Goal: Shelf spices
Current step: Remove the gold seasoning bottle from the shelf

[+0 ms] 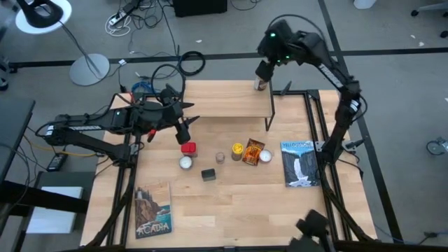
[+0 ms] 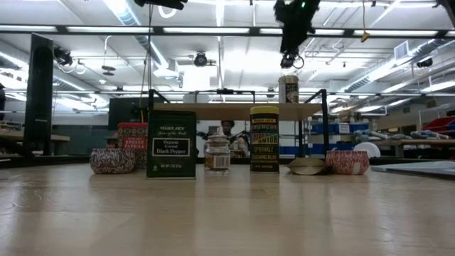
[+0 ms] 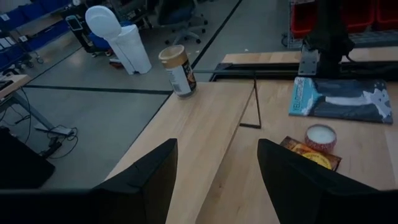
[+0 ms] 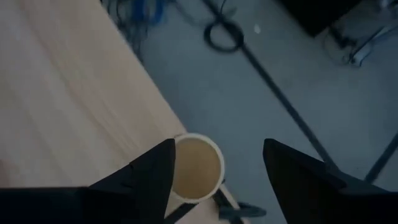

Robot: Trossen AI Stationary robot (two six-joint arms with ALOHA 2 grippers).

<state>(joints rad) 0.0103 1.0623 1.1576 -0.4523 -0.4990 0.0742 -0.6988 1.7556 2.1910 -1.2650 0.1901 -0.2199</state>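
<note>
The shelf (image 1: 224, 101) stands at the table's far side. The tan jar (image 1: 261, 85) stands upright on its bottom at the shelf's far right corner (image 2: 288, 89). My right gripper (image 4: 217, 155) hangs open just above the jar, clear of its lid (image 4: 196, 168). On the table in front of the shelf stand the red tin (image 1: 187, 148), dark tin (image 1: 208, 174), small pale-capped jar (image 1: 220, 157) and yellow jar (image 1: 238, 150); the orange packet (image 1: 253, 151) lies there too. My left gripper (image 1: 183, 129) hovers open above the red tin, with nothing between its fingers (image 3: 217, 155).
Two white candles in patterned tins sit among the spices. One book (image 1: 299, 163) lies at the right and another (image 1: 152, 208) at the near left. Most of the shelf's top (image 3: 199, 124) is bare, and so is the table's near middle.
</note>
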